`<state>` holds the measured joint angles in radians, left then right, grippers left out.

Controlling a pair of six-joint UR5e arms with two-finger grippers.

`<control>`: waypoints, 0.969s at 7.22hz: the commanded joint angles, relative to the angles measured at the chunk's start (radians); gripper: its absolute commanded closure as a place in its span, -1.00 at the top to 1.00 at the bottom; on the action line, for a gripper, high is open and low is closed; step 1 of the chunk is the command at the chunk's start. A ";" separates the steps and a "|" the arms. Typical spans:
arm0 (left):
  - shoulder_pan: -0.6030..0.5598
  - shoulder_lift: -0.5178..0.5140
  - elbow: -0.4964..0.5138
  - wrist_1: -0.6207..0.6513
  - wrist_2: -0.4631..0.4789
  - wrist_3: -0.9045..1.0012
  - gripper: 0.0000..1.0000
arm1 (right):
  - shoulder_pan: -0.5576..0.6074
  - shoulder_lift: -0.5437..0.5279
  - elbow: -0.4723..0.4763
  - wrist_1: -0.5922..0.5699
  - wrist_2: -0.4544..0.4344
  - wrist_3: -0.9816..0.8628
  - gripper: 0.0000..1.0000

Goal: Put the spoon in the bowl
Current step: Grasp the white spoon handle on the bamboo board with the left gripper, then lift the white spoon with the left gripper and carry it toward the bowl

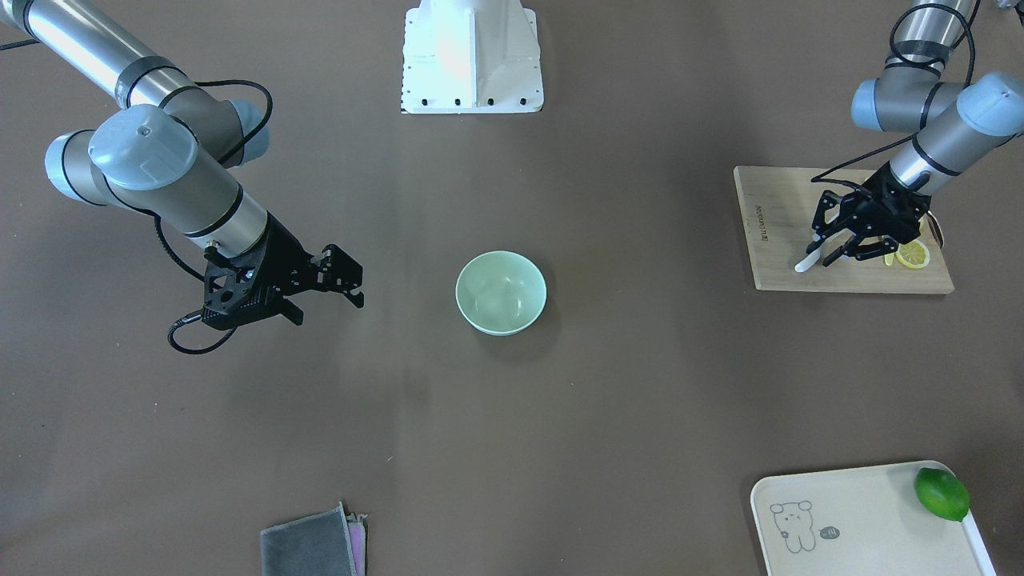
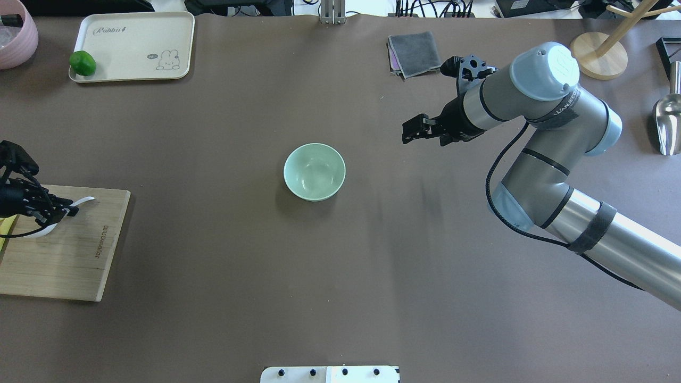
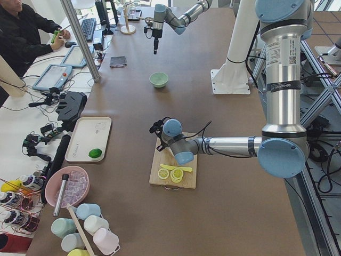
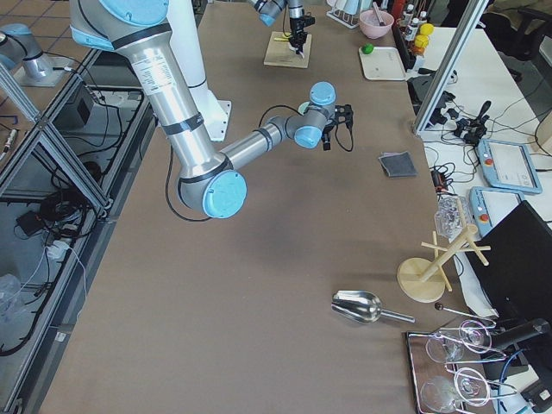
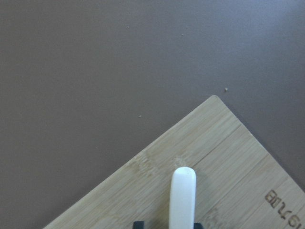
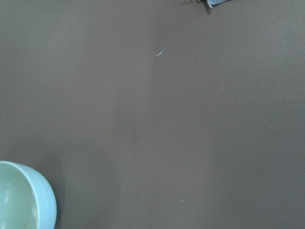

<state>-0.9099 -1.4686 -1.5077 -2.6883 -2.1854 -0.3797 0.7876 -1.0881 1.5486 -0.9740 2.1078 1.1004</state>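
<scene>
Progress is early: the spoon (image 1: 806, 262) is over the cutting board (image 1: 776, 232), its handle between the closing fingers of the left end effector (image 1: 832, 248); whether it is lifted I cannot tell. The bowl (image 1: 501, 292) stands empty mid-table, well apart. The right end effector (image 1: 328, 310) hovers nearby, fingers apart. Carrying and release remain.

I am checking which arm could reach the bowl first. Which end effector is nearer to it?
Right. The right end effector hovers a short way from the bowl; the left end effector is far off, at the spoon on the board.
</scene>
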 commanded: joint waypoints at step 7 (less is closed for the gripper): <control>-0.046 -0.284 -0.077 0.186 -0.040 -0.329 -1.00 | -0.007 0.001 0.004 0.000 0.004 -0.008 1.00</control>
<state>-0.9525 -1.6423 -1.5802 -2.5513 -2.2272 -0.5781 0.7803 -1.0860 1.5530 -0.9739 2.1106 1.0967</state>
